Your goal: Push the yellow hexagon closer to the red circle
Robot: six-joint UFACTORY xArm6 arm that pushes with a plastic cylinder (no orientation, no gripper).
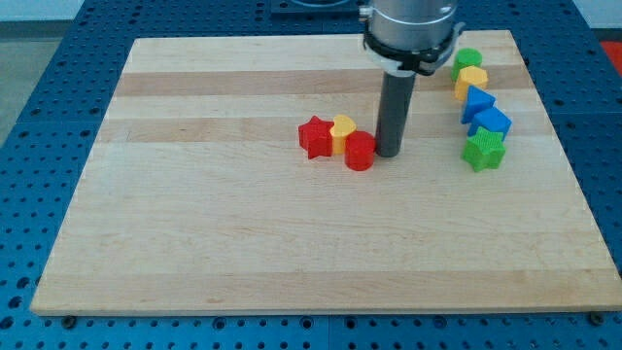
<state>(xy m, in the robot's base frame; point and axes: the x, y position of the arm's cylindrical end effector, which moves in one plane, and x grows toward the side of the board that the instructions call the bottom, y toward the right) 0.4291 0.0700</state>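
Camera view, wooden board (pixel 243 243) on blue pegboard (pixel 39 117): we have our rod standing upright a little above the board's middle, and my tip (pixel 389 154) rests on the wood just to the view's right of the red circle (pixel 360 152), so close that we cannot tell whether the two touch. We carry no jaws or fingers, so nothing is grasped; the rod only stands beside the blocks. The yellow heart (pixel 343 130) sits directly against the red circle, on its upper left side, partly hidden behind it. A red star (pixel 315 137) lies against the heart's left side, so the three form a tight row running from the view's left to the right, ending at our rod. Near the board's top right corner a second group runs down along the right edge: a green block (pixel 468 59) at the top, its shape unclear, a yellow block (pixel 472 79) just below it, then two blue blocks (pixel 478 101) (pixel 493 122) of angular outline, and a green star (pixel 483 150) at the bottom. This column stands well apart from the red and yellow cluster
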